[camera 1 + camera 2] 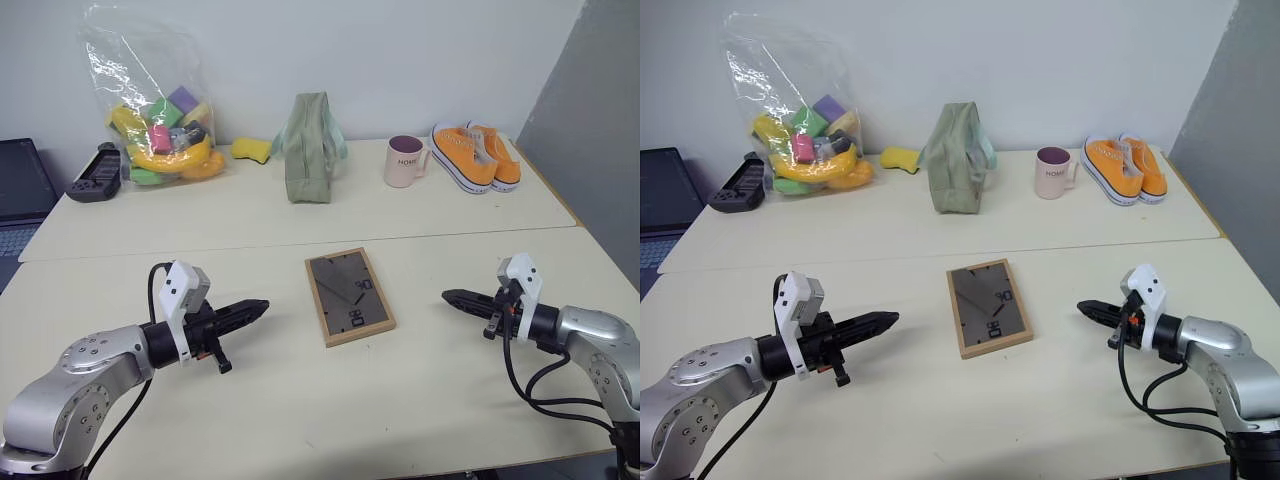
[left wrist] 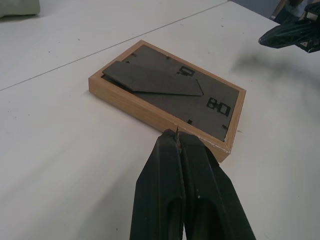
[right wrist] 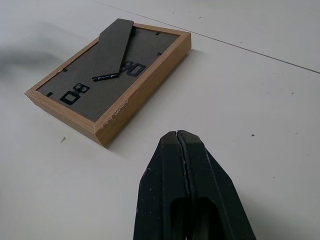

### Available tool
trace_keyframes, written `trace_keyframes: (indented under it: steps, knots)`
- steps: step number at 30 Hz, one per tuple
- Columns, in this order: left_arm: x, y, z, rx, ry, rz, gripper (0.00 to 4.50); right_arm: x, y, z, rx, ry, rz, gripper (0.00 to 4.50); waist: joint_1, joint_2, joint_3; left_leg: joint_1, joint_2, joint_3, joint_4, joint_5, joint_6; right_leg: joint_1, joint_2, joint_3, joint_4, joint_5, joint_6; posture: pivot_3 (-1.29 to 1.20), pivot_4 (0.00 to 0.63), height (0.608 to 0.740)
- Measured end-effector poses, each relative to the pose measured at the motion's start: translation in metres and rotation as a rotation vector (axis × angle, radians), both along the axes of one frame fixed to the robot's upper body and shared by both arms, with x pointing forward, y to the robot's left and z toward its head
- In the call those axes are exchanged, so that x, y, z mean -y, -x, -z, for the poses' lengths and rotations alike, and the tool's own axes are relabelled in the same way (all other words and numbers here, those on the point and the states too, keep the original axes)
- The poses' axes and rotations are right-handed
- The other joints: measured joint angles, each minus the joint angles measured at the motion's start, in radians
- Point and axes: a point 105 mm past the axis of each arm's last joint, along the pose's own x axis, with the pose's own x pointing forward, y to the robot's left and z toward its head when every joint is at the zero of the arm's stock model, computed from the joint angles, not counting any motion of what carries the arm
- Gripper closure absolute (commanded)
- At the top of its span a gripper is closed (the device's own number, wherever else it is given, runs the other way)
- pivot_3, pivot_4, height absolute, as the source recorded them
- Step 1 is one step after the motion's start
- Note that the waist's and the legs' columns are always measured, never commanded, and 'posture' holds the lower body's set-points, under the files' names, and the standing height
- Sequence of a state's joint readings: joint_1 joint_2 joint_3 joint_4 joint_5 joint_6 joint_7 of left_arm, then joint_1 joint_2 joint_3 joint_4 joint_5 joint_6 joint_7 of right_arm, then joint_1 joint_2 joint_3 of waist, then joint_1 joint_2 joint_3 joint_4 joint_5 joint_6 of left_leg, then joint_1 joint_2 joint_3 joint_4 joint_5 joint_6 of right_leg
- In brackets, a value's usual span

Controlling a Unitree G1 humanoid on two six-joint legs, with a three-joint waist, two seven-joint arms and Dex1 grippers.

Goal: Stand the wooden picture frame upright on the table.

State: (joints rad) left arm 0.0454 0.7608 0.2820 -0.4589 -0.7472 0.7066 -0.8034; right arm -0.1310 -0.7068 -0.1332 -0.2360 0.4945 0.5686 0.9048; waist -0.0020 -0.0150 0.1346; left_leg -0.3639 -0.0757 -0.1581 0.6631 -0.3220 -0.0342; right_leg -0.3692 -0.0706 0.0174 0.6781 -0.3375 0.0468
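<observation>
Frame (image 1: 349,296) lies face-down mid-table (image 1: 300,400), probably light, rigid; grip its wooden edge. Left gripper (image 1: 258,306) and right gripper (image 1: 449,296) are clenched, empty.

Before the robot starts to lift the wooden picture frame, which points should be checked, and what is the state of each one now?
1. Wooden picture frame lies flat, back side up: ok.
2. Fold-out stand opened: not ok, it lies flat against the back.
3. Left claw and right claw apart from the frame, one on each side: ok.
4. Claws open for a grasp: not ok, both shut.
5. Bare table around the frame: ok.
6. Picture on the front undamaged: cannot tell.
</observation>
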Motion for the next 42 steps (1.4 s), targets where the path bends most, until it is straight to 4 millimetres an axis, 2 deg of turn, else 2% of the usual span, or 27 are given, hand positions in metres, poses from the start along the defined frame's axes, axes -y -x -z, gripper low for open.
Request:
trace_keyframes:
  steps: [34,39,42]
  knots:
    - [0.001,-0.008,-0.004,0.006,0.036,-0.054,4.46,0.000,-0.002,0.000,0.006,0.003,0.018,4.50,0.000,0.000,0.000,0.000,0.000,0.000,0.000,0.000,0.000,0.000,0.000,0.000,0.000,0.000,0.000,0.00,0.150,0.740]
    - [-0.001,-0.012,-0.008,0.028,-0.016,-0.045,4.46,-0.004,-0.003,0.005,0.018,0.040,0.001,4.50,0.000,0.000,0.000,0.000,0.000,0.000,0.000,0.000,0.000,0.000,0.000,0.000,0.000,0.000,0.000,0.00,0.150,0.740]
    - [-0.005,-0.014,-0.004,0.028,-0.058,-0.039,4.46,-0.004,-0.004,0.006,0.031,0.063,0.005,4.50,0.000,0.000,0.000,0.000,0.000,0.000,0.000,0.000,0.000,0.000,0.000,0.000,0.000,0.000,0.000,0.00,0.150,0.740]
